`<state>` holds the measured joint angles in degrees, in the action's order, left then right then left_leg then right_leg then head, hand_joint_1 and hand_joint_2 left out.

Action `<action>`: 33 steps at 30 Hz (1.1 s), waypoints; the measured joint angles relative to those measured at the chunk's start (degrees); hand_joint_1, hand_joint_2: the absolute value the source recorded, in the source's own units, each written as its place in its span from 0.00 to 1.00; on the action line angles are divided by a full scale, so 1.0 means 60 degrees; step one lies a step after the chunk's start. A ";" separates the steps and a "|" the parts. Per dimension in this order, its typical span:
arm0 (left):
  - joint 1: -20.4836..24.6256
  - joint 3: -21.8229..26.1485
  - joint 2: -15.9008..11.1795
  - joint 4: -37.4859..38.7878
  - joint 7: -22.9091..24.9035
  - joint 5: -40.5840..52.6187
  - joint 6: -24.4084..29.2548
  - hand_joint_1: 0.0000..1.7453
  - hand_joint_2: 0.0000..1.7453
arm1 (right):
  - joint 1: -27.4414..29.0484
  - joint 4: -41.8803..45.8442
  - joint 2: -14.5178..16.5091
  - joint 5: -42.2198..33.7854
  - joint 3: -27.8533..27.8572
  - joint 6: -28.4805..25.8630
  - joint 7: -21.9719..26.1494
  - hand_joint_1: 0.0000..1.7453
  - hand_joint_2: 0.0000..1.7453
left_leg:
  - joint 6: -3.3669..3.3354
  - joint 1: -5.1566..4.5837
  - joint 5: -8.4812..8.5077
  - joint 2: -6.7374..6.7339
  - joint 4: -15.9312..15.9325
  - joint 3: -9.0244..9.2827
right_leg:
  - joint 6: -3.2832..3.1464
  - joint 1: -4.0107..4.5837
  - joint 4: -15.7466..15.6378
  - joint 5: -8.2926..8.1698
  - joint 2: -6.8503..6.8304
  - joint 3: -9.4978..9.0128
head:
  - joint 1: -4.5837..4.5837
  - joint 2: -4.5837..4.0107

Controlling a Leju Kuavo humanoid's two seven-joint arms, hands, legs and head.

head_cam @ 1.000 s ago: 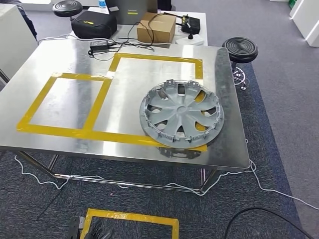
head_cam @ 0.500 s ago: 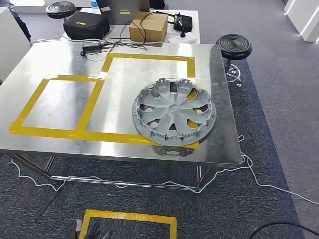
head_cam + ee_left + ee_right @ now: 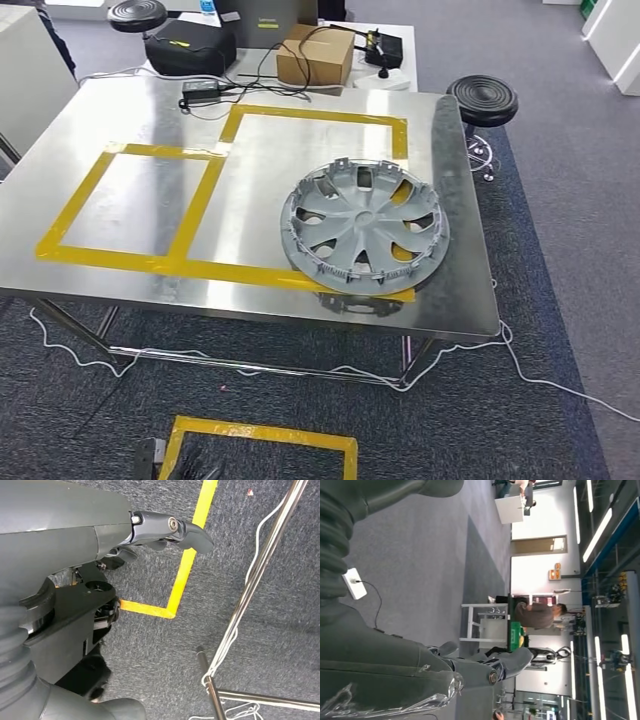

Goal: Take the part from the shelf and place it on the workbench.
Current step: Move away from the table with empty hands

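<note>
part: grey plastic spoked wheel cover (image 3: 365, 226) lying flat near the steel workbench's (image 3: 113, 110) front-right corner | handling: looks light, stiff, slippery (clips seem fragile), best held at rim | left hand (image 3: 166, 530) and right hand (image 3: 490, 667): fingers apart, holding nothing

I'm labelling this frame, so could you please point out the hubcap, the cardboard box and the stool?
hubcap (image 3: 364, 220), head view, centre hub.
cardboard box (image 3: 313, 62), head view, front face.
stool (image 3: 481, 99), head view, black seat top.

Bright, even overhead light; soft glare across the steel workbench (image 3: 90, 130).
</note>
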<state>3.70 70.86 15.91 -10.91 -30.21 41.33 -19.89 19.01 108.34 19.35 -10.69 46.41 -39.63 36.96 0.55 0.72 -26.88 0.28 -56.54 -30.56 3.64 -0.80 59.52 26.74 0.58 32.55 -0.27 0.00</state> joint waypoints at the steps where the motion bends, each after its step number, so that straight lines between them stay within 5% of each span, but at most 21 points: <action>1: 0.0001 0.0000 0.0000 -0.0004 0.0000 0.0000 0.0000 0.00 1.00 | -0.0013 -0.0063 0.0000 0.0025 0.0033 0.0000 -0.0023 0.00 1.00 | 0.0055 -0.0014 0.0000 0.0008 0.0001 0.0001 | -0.0055 0.0012 -0.0203 -0.0029 0.0012 -0.0099 | 0.0005 0.0000; 5: 0.0016 0.0015 0.0015 -0.0010 0.0001 -0.0054 -0.0004 0.00 1.00 | -0.0610 -0.1237 0.0015 0.0939 0.0622 -0.0005 -0.0178 0.00 1.00 | 0.0269 0.0022 -0.0129 0.0007 -0.0137 -0.0090 | -0.0358 0.0047 -0.0257 -0.0109 0.0032 -0.0064 | -0.0019 -0.0001; 8: 0.0031 0.0061 0.0041 -0.0011 0.0001 -0.0110 0.0000 0.00 1.00 | -0.1298 -0.3238 0.0024 0.1510 0.1546 -0.0012 0.0316 0.00 1.00 | 0.0324 0.0012 -0.1007 0.0002 -0.1717 -0.0861 | -0.0469 0.0034 -0.0298 -0.0149 -0.0020 -0.0029 | -0.0089 0.0000; 10: -0.0003 0.0106 0.0038 -0.0011 0.0005 -0.0127 0.0007 0.00 1.00 | -0.1671 -0.4619 0.0018 0.1892 0.2116 -0.0015 0.0435 0.00 1.00 | 0.0322 0.0003 -0.1277 0.0002 -0.2647 -0.1341 | -0.0485 0.0047 -0.0295 -0.0155 -0.0047 0.0001 | -0.0111 0.0000; 12: -0.0025 0.0138 0.0034 -0.0012 0.0012 -0.0140 0.0011 0.00 1.00 | -0.2004 -0.5837 0.0012 0.2346 0.2680 -0.0017 0.0451 0.00 1.00 | 0.0278 -0.0017 -0.0823 0.0002 -0.2237 -0.1157 | -0.0485 0.0050 -0.0294 -0.0158 -0.0047 -0.0008 | -0.0133 0.0000; 15: -0.0010 0.0151 0.0035 -0.0024 0.0016 -0.0159 0.0011 0.00 1.00 | -0.2360 -0.7089 0.0013 0.2719 0.3318 -0.0018 0.0464 0.00 1.00 | 0.0151 -0.0054 0.0001 0.0000 -0.0405 -0.0250 | -0.0410 0.0088 -0.0259 -0.0143 -0.0033 -0.0017 | -0.0160 0.0000; 20: -0.0019 0.0161 0.0053 -0.0039 0.0026 -0.0176 0.0011 0.00 1.00 | -0.2722 -0.8136 0.0014 0.2871 0.3865 -0.0021 0.0462 0.00 1.00 | -0.0064 -0.0067 0.0112 -0.0006 0.0104 -0.0087 | -0.0128 0.0058 -0.0171 -0.0084 -0.0023 0.0088 | -0.0157 0.0000; 24: -0.0015 0.0204 0.0060 -0.0047 0.0026 -0.0198 -0.0010 0.00 1.00 | -0.2970 -0.9017 0.0037 0.3990 0.4235 -0.0021 -0.0330 0.00 1.00 | -0.0134 -0.0031 0.0136 -0.0037 0.0129 -0.0079 | 0.0043 0.0027 0.2028 0.0996 -0.0030 0.1125 | -0.0035 0.0000; 26: -0.0018 0.0259 0.0057 -0.0047 0.0026 -0.0219 -0.0048 0.00 1.00 | -0.2880 -0.9541 0.0048 0.4320 0.4047 0.0087 -0.1597 0.00 1.00 | -0.0134 -0.0028 0.0130 -0.0028 0.0129 -0.0061 | 0.0070 0.0012 0.2523 0.1025 -0.0031 0.1351 | -0.0024 0.0000; 30: -0.0034 0.0315 0.0065 -0.0049 0.0063 -0.0258 -0.0087 0.00 1.00 | -0.2321 -1.0264 0.0001 0.4643 0.2506 0.1059 -0.4522 0.00 1.00 | -0.0003 -0.0045 0.0062 0.0018 0.0118 0.0036 | 0.0008 -0.0022 0.0197 -0.0014 -0.0026 0.0153 | 0.0013 0.0000; 33: -0.0020 0.0321 0.0055 -0.0054 0.0140 -0.0207 -0.0097 0.00 1.00 | -0.2098 -1.0798 -0.0026 0.5400 0.1576 0.2250 -0.5473 0.00 1.00 | 0.0161 -0.0066 0.0056 0.0016 0.0132 0.0043 | -0.0211 0.0019 -0.0221 -0.0080 0.0020 -0.0053 | -0.0022 0.0000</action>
<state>3.58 72.78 16.24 -11.23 -29.37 40.09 -20.47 6.42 43.55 19.20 21.71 55.86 -26.13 4.12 1.52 0.32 -26.55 0.37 -55.75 -30.31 2.37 -0.69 58.19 26.26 0.70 32.24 -0.40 0.00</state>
